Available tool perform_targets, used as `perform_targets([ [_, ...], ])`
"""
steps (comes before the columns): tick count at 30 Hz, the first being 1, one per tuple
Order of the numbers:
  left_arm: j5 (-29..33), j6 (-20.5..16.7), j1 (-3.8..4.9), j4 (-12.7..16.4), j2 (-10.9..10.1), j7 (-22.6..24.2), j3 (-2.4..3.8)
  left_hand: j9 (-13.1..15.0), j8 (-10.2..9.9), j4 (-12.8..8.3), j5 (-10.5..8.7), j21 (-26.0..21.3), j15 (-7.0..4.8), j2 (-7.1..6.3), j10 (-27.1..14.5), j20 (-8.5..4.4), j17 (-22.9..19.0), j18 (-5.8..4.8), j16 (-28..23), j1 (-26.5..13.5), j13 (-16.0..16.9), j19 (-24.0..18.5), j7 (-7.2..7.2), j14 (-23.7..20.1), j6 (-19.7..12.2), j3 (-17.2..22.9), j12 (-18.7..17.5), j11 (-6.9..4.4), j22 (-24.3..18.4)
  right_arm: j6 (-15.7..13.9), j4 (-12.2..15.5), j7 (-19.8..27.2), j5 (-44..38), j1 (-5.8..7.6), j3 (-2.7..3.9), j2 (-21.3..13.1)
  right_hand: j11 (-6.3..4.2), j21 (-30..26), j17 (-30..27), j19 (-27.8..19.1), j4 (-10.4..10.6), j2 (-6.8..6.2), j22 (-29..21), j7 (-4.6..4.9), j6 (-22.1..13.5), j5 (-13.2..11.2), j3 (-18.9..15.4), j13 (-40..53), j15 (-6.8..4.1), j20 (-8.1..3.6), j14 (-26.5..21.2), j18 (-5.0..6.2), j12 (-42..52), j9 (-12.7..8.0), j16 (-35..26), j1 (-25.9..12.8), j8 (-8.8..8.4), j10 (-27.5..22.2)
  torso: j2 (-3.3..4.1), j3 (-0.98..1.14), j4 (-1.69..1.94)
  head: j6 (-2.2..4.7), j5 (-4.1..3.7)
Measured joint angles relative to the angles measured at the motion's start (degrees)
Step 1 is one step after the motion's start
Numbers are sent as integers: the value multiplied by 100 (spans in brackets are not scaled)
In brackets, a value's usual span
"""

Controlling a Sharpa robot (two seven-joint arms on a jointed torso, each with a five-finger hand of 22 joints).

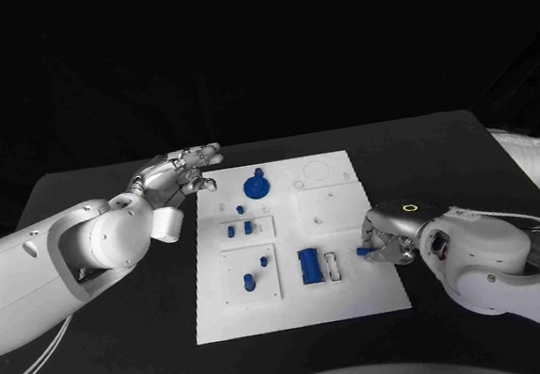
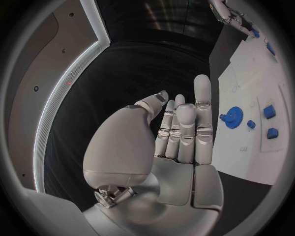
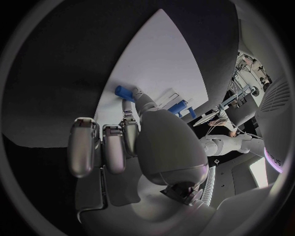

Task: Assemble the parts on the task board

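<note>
The right robot hand (image 1: 386, 244) pinches a small blue part (image 1: 363, 251) at the task board (image 1: 355, 298)'s right edge, just right of the long blue block (image 1: 309, 266). The part's far end is visible and its target socket is hidden. The left robot hand (image 1: 183, 171) hovers spread and empty beyond the board's far-left corner, well apart.

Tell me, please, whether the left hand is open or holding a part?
Open: the left hand holds nothing, its fingers extended and empty, raised beside the task board near the blue gear.
</note>
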Motion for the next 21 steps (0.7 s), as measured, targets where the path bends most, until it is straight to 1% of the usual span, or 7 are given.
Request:
perform_targets([
  [1, -1, 0, 0, 1, 0, 0, 0, 0, 0, 0, 0, 0, 0, 0, 0, 0, -7, 0, 0, 0, 0, 0, 0, 0, 0, 0, 0, 0, 0, -18, -2, 1, 16, 0, -1, 0, 0, 0, 0, 0, 6, 13, 6, 6, 25, 42, 130, -32, 0, 0, 0, 0, 5, -19, 0, -13, -37, 0, 0, 0, -1, 0, 1],
  [3, -5, 0, 0, 3, -2, 0, 0, 0, 0, 0, 0, 0, 0, 0, 0, 0, -11, 0, 0, 0, 0, 0, 0, 0, 0, 0, 0, 0, 0, -93, -11, 1, 71, 0, 0, -6, 0, 28, 0, 0, -47, 22, 32, 37, 68, 77, 524, -115, 0, 0, 0, -90, 33, -129, 27, -22, -113, 0, -1, 1, -3, 0, 3],
  [6, -9, 0, 0, 6, -4, 0, 0, 0, 0, 0, 0, 0, 0, 0, 0, 0, -11, 0, 0, 0, -1, 0, 0, 0, 0, 0, 0, 0, 0, -250, -13, -7, 206, -8, -9, -31, 0, 28, 0, 0, -31, 37, 55, 55, 85, 113, 789, -222, 0, 0, 0, -89, 61, -155, 27, -131, -213, 0, -1, 2, -3, 0, 3],
  [7, -10, 0, 0, 7, -4, 0, 0, 0, 0, 0, 0, 0, 0, 0, 0, 0, -11, 0, 0, 0, -1, 0, 0, 0, 0, 0, 0, 0, 0, -306, -10, -12, 255, -13, -13, -41, 0, 38, -1, 0, -27, 25, 61, 58, 88, 124, 797, -286, 0, 0, 0, -90, 68, -155, 27, -226, -220, 0, -1, 2, -3, 0, 3],
  [10, -14, 0, 0, 8, -6, 0, 0, 0, 0, 0, 0, 0, 0, 0, 0, 0, -11, 0, 0, 0, -1, 0, 0, 0, 0, 0, 0, 0, 0, -504, 23, -34, 463, -30, -29, -81, 0, 51, -1, 0, -29, -111, 72, 77, 107, 135, 1306, -878, -1, 0, 0, -90, 77, -165, 37, -488, -285, 0, -2, 3, -1, -4, -1],
  [15, -20, 0, 0, 9, -8, 2, 0, 0, 0, 0, 0, 0, 0, 0, 0, 0, -11, 0, 0, 0, -1, 0, 0, 0, 0, 0, 0, 0, 1, -770, 130, -78, 827, -60, -55, -126, -2, 50, -1, 0, 27, -253, 84, 100, 130, 36, 1501, -889, -1, 0, 0, -90, 54, -167, 47, -718, -298, 2, -1, 3, 2, -5, -2],
  [21, -26, 0, 0, 11, -8, 3, 0, 0, 0, 0, 0, 0, 0, 0, 0, 0, -10, 0, 0, 0, -1, 0, 0, 0, 0, 0, 0, 0, 1, -1042, 302, -114, 1230, -62, -54, -147, -35, 85, -1, 0, 94, -361, 102, 123, 181, -94, 1511, -886, -1, 0, 1, -89, 94, -166, 47, -916, -297, 37, 2, 3, 3, -12, 3],
])
